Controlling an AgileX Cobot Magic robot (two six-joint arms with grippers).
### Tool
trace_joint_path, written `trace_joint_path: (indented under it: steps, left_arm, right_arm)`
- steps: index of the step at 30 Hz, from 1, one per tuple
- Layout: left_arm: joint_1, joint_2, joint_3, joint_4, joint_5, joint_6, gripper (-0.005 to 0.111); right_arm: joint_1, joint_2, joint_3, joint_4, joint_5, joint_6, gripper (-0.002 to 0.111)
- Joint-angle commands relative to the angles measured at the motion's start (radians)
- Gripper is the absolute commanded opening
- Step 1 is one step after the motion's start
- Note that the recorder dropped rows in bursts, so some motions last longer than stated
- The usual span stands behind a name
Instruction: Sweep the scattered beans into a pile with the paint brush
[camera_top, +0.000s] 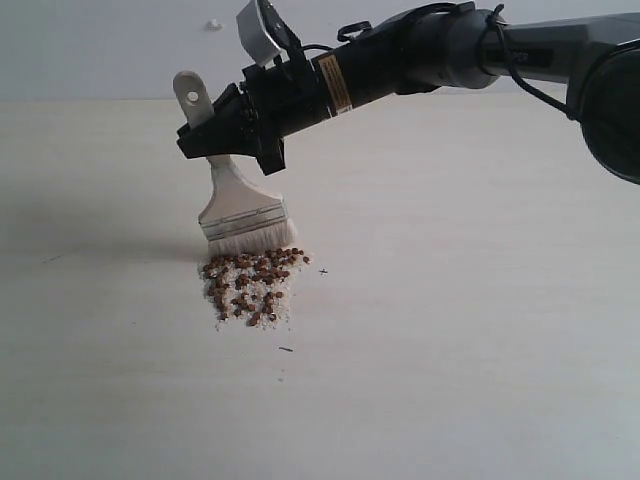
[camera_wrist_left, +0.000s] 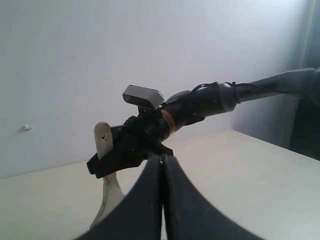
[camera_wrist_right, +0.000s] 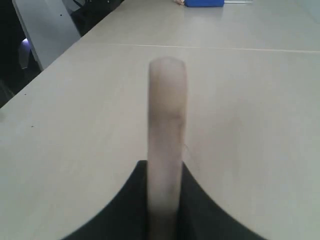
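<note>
Exterior view: right claw (camera_top: 212, 133), black and matte, is seen clamped on the pale wooden handle of the paint brush (camera_top: 243, 215), approx. mid-handle. The rounded handle end w/ its hole sticks up above the claw. Below the claw the handle widens into a silver ribbed ferrule and flat off-white bristles, which are set down on the table (camera_top: 470, 340). The beans (camera_top: 248, 280), tiny, round and reddish-brown, are gathered in a rough patch below the claw, right at the bristle tips and touching them. They are mixed w/ fine white grains (camera_top: 285, 300). A few dark specks (camera_top: 322, 271) lie just beside the patch. The table top is pale, smooth and faintly grained. No obstacle is seen between bristles and beans.

Right wrist view: the paint brush (camera_wrist_right: 166, 125) is shown edge-on and blurred, wedged between two dark fingers (camera_wrist_right: 125, 215). A blue obj. (camera_wrist_right: 204, 3) lies far beyond the claw, at the table's far side.

Left wrist view: left claw (camera_wrist_left: 162, 200) is closed, its fingers pressed together w/ nothing between. It is held apart from the brush and pointed toward the right claw (camera_wrist_left: 115, 157).
</note>
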Motion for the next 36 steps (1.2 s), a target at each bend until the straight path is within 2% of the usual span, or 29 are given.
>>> trace_joint_path:
  steps: [1,4,9,13,19,24,29,36]
  left_arm:
    - [-0.003,-0.007,0.004,-0.006,-0.002,-0.002,0.0]
    - [-0.003,-0.007,0.004,-0.006,-0.002,-0.002,0.0]
    - [-0.003,-0.007,0.004,-0.006,-0.002,-0.002,0.0]
    - [-0.003,-0.007,0.004,-0.006,-0.002,-0.002,0.0]
    - [-0.003,-0.007,0.004,-0.006,-0.002,-0.002,0.0]
    - [-0.003,-0.007,0.004,-0.006,-0.002,-0.002,0.0]
    - [-0.003,-0.007,0.004,-0.006,-0.002,-0.002,0.0]
    - [-0.003,-0.007,0.004,-0.006,-0.002,-0.002,0.0]
  right_arm:
    - [-0.002,-0.013,-0.006,0.054,0.003,-0.022,0.0]
    - [-0.002,-0.013,-0.006,0.133,0.003,-0.036,0.0]
    - [-0.002,-0.033,-0.006,0.131,0.016,0.053,0.0]
    - [-0.002,-0.083,-0.004,0.03,0.067,0.203,0.0]
    - [-0.002,-0.169,0.043,0.006,0.174,0.449,0.0]
    - [-0.002,-0.27,0.238,0.006,0.295,0.444,0.0]
    - [-0.002,-0.401,0.441,0.022,0.422,0.346,0.0]
    - [-0.002,-0.545,0.638,0.346,0.513,0.091,0.0]
